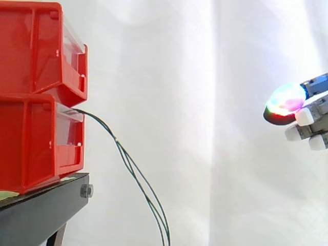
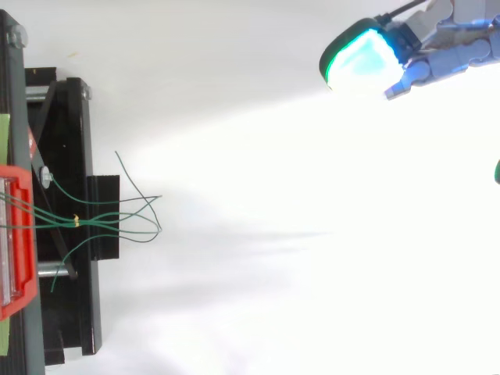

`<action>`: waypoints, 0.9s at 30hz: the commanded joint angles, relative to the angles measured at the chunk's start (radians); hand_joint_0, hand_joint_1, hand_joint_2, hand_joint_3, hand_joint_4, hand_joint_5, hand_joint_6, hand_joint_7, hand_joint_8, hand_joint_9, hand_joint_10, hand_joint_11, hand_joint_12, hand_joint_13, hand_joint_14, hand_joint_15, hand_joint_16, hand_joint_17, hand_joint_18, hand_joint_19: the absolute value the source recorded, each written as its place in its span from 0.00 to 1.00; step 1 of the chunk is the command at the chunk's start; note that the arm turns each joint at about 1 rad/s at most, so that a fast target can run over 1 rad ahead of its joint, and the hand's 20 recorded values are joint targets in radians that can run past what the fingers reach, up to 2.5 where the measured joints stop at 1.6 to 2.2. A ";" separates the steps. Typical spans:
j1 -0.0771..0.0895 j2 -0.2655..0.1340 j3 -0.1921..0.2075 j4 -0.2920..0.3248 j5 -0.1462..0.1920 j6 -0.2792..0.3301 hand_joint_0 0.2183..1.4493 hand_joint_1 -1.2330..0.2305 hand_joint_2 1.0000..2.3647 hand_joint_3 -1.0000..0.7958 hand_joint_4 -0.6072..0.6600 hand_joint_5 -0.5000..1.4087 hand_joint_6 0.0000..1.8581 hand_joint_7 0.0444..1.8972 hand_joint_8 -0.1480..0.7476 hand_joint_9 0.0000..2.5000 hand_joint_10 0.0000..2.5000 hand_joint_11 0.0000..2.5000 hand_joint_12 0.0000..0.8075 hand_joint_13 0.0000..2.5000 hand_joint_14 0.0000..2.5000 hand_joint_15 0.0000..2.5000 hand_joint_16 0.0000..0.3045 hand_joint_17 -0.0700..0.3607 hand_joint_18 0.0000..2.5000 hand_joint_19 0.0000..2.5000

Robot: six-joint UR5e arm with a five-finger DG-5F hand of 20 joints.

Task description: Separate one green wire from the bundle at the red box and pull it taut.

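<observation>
Found hand (image 2: pixel 449 39) at the right edge, well apart from the green wires (image 1: pixel 134 171), fingers (image 1: pixel 305 117) relaxed and grasping nothing. Saw wires leaving the front of the lower red box (image 1: pixel 31 143) on the black stand (image 1: pixel 36 212), long axis running rightward, then drooping slack downward, loose ends fanned apart.

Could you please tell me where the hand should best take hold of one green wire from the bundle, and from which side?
Pinch one green wire on the drooping stretch past the yellow tie, where strands spread apart. Come from the open side facing the hand, away from the red bins.
</observation>
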 commanded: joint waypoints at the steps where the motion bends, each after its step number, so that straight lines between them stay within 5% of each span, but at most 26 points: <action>1: 0.000 0.000 0.000 -0.006 0.003 0.001 0.26 0.42 0.00 0.31 0.66 0.15 0.27 0.36 0.46 0.23 0.00 0.06 0.42 0.13 0.00 0.01 0.15 0.40 0.10 0.05; 27: 0.000 0.000 -0.001 -0.015 0.006 0.023 0.27 0.42 0.00 0.31 0.68 0.15 0.27 0.37 0.47 0.25 0.00 0.08 0.40 0.16 0.00 0.02 0.13 0.38 0.12 0.04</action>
